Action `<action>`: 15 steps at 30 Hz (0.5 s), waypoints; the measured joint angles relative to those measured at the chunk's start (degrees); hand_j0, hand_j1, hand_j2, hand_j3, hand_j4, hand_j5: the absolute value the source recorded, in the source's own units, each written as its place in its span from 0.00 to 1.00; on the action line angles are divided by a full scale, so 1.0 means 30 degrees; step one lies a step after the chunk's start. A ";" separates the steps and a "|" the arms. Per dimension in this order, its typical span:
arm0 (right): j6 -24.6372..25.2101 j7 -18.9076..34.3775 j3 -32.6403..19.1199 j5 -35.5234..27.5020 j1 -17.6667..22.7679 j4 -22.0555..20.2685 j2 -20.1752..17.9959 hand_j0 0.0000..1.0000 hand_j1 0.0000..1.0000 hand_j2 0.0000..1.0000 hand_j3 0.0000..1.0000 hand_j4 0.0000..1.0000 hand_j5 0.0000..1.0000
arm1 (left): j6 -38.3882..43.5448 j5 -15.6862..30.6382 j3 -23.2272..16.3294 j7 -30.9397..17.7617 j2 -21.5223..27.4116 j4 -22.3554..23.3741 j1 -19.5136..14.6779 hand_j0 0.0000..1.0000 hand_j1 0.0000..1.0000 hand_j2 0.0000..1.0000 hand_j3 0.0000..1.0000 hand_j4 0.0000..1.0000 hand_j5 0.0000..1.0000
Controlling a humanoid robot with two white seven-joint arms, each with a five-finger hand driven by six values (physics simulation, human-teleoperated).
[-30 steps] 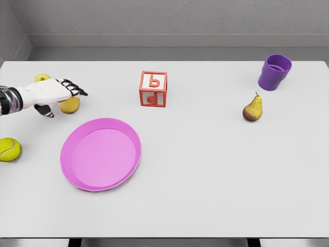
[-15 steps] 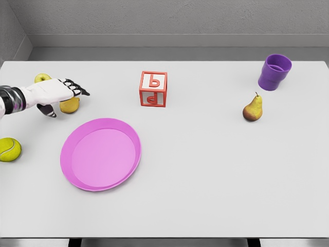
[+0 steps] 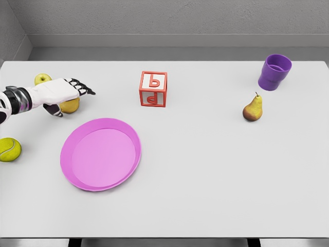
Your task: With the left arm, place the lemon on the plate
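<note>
A yellow lemon [image 3: 70,106] lies on the white table just behind the pink plate [image 3: 101,154], partly covered by my left hand [image 3: 69,98]. The hand hovers over the lemon with its dark-tipped fingers stretched toward the right and the thumb hanging below on the left; it is open and grips nothing. The left arm enters from the left edge. The plate holds nothing. No right arm shows in the head view.
A yellow-green apple [image 3: 42,79] peeks out behind the left wrist. A tennis ball [image 3: 10,150] sits at the left edge. A red letter block [image 3: 153,89] stands mid-table; a pear [image 3: 252,108] and purple cup [image 3: 275,72] are at the right.
My left hand has crept a little to the right over the lemon. The lemon and everything else have stayed put.
</note>
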 measured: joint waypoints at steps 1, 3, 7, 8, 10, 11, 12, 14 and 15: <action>0.0000 0.0000 0.0005 0.0000 0.0000 0.0000 0.0000 1.00 1.00 1.00 1.00 1.00 1.00 | 0.0000 -0.0002 0.0000 0.0032 -0.0001 0.0007 0.0000 1.00 1.00 1.00 1.00 1.00 1.00; 0.0000 0.0000 0.0004 0.0000 0.0000 0.0000 0.0000 1.00 1.00 1.00 1.00 1.00 1.00 | 0.0001 -0.0010 -0.0004 0.0070 -0.0002 0.0030 0.0000 1.00 1.00 1.00 1.00 1.00 1.00; 0.0000 0.0000 0.0005 0.0000 0.0000 0.0000 0.0000 1.00 1.00 1.00 1.00 1.00 1.00 | 0.0001 -0.0024 -0.0022 0.0086 -0.0023 0.0129 0.0000 1.00 1.00 1.00 1.00 1.00 1.00; 0.0000 0.0000 0.0003 0.0000 0.0000 0.0000 0.0000 1.00 1.00 1.00 1.00 1.00 1.00 | 0.0001 -0.0025 -0.0024 0.0085 -0.0024 0.0141 0.0000 1.00 1.00 1.00 1.00 1.00 1.00; 0.0000 0.0000 0.0003 0.0000 0.0000 0.0000 0.0000 1.00 1.00 1.00 1.00 1.00 1.00 | 0.0001 -0.0027 -0.0027 0.0085 -0.0014 0.0156 -0.0029 1.00 1.00 1.00 1.00 1.00 1.00; 0.0000 0.0000 0.0001 0.0000 0.0000 0.0000 0.0000 1.00 1.00 1.00 1.00 1.00 1.00 | 0.0001 -0.0026 -0.0027 0.0085 -0.0011 0.0160 -0.0088 1.00 1.00 1.00 1.00 1.00 1.00; 0.0000 0.0000 0.0003 0.0000 0.0000 0.0000 0.0000 1.00 1.00 1.00 1.00 1.00 1.00 | 0.0001 -0.0027 -0.0028 0.0077 -0.0008 0.0163 -0.0088 1.00 1.00 1.00 1.00 1.00 1.00; 0.0000 0.0000 0.0001 0.0000 0.0000 0.0000 0.0000 1.00 1.00 1.00 1.00 1.00 1.00 | 0.0001 -0.0013 -0.0029 0.0066 0.0008 0.0169 -0.0117 1.00 1.00 1.00 1.00 1.00 1.00; 0.0000 0.0000 -0.0001 0.0000 0.0000 0.0000 0.0000 1.00 1.00 1.00 1.00 1.00 1.00 | 0.0001 0.0001 -0.0029 0.0057 0.0013 0.0176 -0.0146 1.00 1.00 1.00 1.00 1.00 1.00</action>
